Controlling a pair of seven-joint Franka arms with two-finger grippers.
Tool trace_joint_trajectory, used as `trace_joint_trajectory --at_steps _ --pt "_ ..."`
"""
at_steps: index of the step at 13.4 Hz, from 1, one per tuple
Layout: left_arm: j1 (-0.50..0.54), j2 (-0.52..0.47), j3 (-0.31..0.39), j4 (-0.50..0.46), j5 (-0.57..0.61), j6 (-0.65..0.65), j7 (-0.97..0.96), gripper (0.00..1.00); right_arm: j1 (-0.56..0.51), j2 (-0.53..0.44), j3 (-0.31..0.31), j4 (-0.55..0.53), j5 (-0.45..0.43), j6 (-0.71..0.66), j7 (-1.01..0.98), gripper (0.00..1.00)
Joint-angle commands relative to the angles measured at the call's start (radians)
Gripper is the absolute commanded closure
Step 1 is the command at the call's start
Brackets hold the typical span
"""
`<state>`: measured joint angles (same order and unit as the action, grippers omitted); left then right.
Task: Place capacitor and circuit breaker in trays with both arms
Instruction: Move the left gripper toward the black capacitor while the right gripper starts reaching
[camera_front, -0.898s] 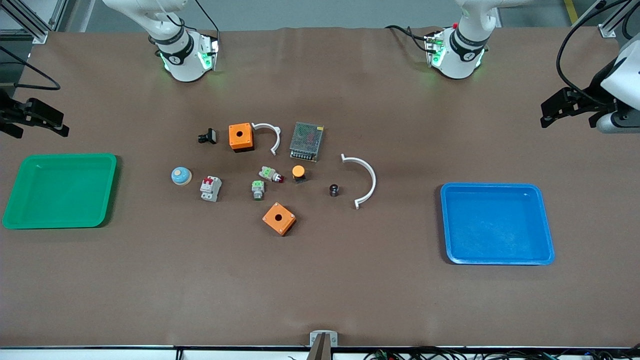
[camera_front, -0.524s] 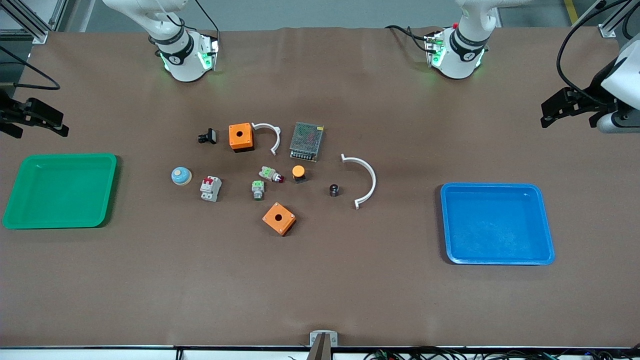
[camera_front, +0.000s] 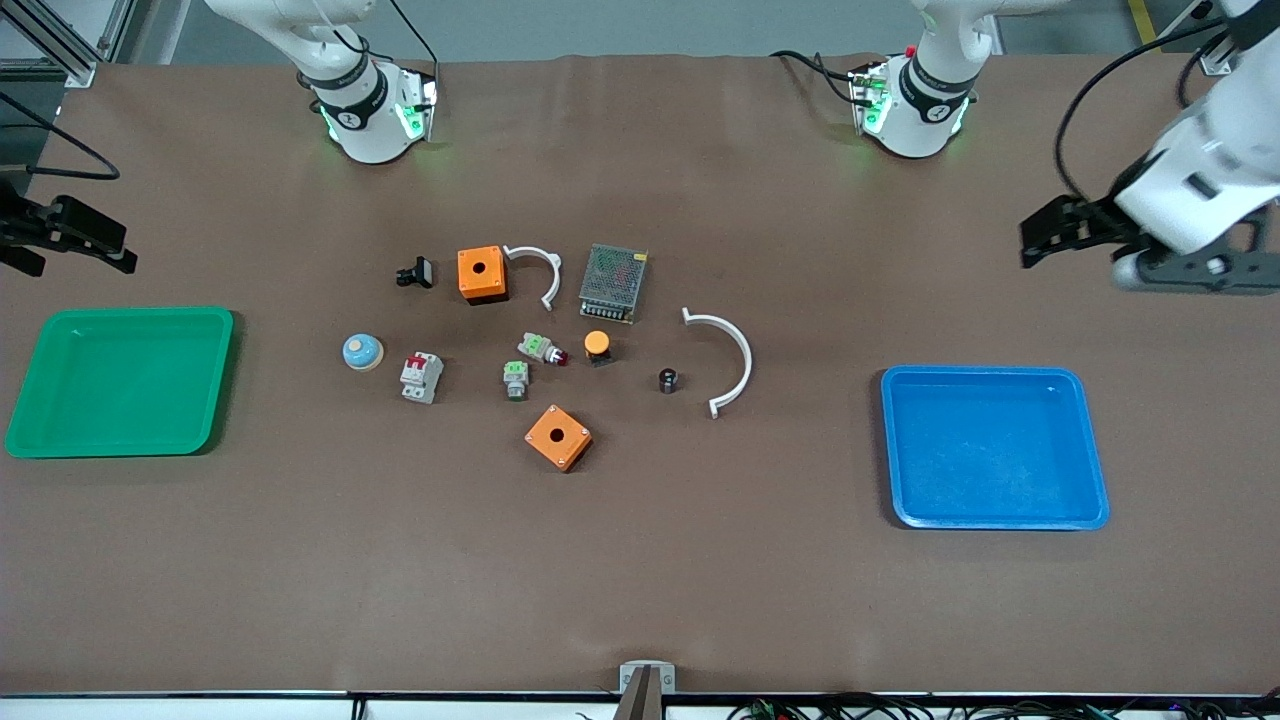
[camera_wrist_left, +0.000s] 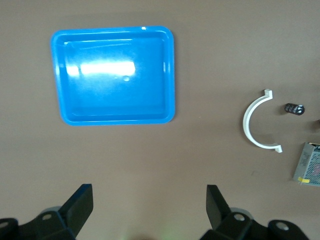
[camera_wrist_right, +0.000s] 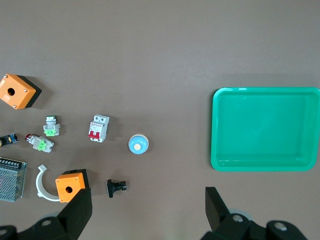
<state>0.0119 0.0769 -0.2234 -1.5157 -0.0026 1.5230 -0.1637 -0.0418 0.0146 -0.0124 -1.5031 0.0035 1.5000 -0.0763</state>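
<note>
The capacitor, a tiny black cylinder, lies on the table beside a large white arc. It also shows in the left wrist view. The circuit breaker, a light-grey block with red levers, lies beside a blue-domed button. It also shows in the right wrist view. My left gripper is open and empty, up over bare table at the left arm's end. My right gripper is open and empty, up over the right arm's end of the table.
A blue tray sits at the left arm's end and a green tray at the right arm's end. Around the task's parts lie two orange boxes, a meshed power supply, a small white arc, a black clip, green-topped parts and an orange-capped button.
My left arm has swung in over the table toward the middle, and its gripper now shows farther in from the table's end. The right arm and all parts on the table have stayed still.
</note>
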Motion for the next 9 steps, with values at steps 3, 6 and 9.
trace_joint_trajectory --at_steps 3,6,9 --pt "-0.122 0.191 -0.007 0.077 -0.022 0.089 -0.293 0.0 0.043 0.01 0.008 0.021 0.0 0.023 0.004 0.0" --pt "-0.196 0.306 -0.007 0.112 -0.02 0.192 -0.399 0.0 0.083 0.019 0.009 0.018 0.001 0.048 0.004 0.0" --pt "-0.28 0.421 -0.005 0.12 -0.016 0.369 -0.566 0.0 0.099 0.028 0.008 0.021 0.003 0.055 0.001 0.0"
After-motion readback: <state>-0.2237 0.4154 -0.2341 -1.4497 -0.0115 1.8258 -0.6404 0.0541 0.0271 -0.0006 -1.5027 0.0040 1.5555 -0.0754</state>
